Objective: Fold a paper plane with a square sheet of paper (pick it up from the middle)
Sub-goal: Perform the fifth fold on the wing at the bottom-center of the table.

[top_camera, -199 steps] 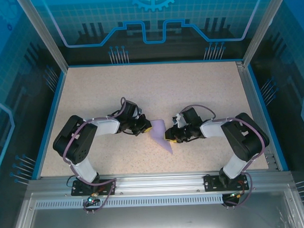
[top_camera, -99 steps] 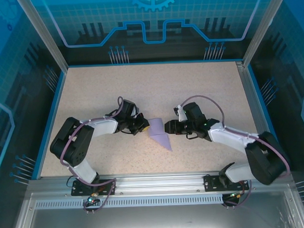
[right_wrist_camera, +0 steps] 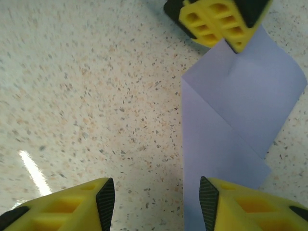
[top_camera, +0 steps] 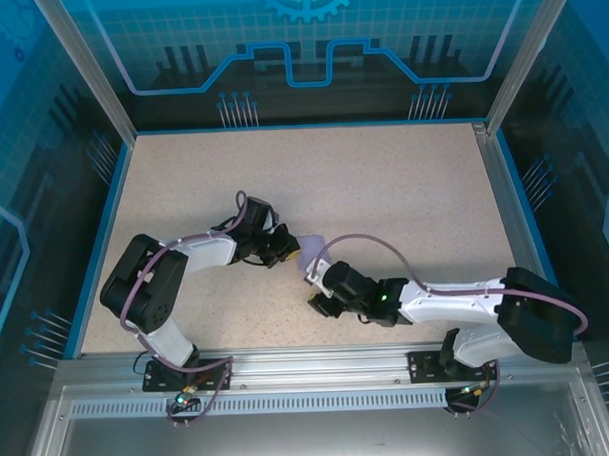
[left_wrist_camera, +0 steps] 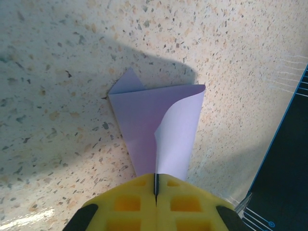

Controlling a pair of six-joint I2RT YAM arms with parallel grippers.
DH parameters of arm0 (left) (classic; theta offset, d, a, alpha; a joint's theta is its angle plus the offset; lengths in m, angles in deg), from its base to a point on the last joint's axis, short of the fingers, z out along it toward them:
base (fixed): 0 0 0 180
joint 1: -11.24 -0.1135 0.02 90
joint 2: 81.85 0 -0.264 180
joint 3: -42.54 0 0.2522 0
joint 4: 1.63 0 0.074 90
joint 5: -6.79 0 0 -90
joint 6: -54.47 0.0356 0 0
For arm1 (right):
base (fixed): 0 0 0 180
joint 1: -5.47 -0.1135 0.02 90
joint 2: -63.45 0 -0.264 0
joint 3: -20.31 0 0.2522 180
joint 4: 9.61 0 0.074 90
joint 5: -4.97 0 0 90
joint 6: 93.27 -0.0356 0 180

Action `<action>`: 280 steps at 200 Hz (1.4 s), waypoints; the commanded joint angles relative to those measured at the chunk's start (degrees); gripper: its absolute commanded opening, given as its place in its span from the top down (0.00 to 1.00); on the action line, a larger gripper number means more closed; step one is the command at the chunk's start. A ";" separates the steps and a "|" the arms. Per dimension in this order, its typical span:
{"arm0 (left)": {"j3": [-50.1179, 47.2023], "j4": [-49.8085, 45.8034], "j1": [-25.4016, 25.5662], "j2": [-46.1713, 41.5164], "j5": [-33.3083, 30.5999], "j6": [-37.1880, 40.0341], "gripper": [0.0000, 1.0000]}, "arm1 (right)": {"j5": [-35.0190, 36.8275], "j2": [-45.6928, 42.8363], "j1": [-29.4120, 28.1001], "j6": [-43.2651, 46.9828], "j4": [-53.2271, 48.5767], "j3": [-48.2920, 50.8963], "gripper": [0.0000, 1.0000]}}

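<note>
I am partway through the folding, not at the pick-up: the square sheet of paper [left_wrist_camera: 144, 125] is already creased into a rough tapering shape with one loose flap curling up pale on its right side, and it lies flat on the bench [top_camera: 383, 175], about midway between the left and right edges and somewhat nearer the near edge than the far one. My left pincer [left_wrist_camera: 155, 185] is clamped tight on the broad end of the sheet, its yellow fingers pressed together with the paper pinched in the seam, so that end is anchored against the bench. My right pincer [right_wrist_camera: 156, 204] has its jaws standing apart and grips nothing; from its wrist view the sheet runs down under the inner side of one finger, while the other finger stands over bare bench beside the paper's long edge. Whether those fingertips touch the surface I cannot tell. I judge that the step in hand is making or flattening the next fold while the left side pins the paper. The next move calls for the right pincer to meet the loose flap or the free edge squarely, low and gently, since thin paper can skid or crumple, and for the left grip to hold firm so the existing creases do not shift.
</note>
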 commanded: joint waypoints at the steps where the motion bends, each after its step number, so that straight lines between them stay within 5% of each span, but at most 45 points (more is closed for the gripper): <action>1: 1.49 -1.31 -0.55 -0.80 0.27 0.40 0.94 | 11.43 4.48 -2.23 7.12 2.22 -0.37 0.48; 70: 1.54 -1.63 -0.52 -0.97 0.73 0.63 0.93 | 21.31 13.85 -4.04 6.56 6.06 -3.60 0.54; 227: 1.89 -2.42 -0.61 -1.23 0.65 0.81 0.93 | 23.42 16.00 -3.91 6.65 7.43 -2.62 0.74; 280: 1.98 -2.65 -0.51 -1.32 0.60 0.82 0.93 | 24.15 16.97 -3.86 6.54 7.39 -2.98 0.73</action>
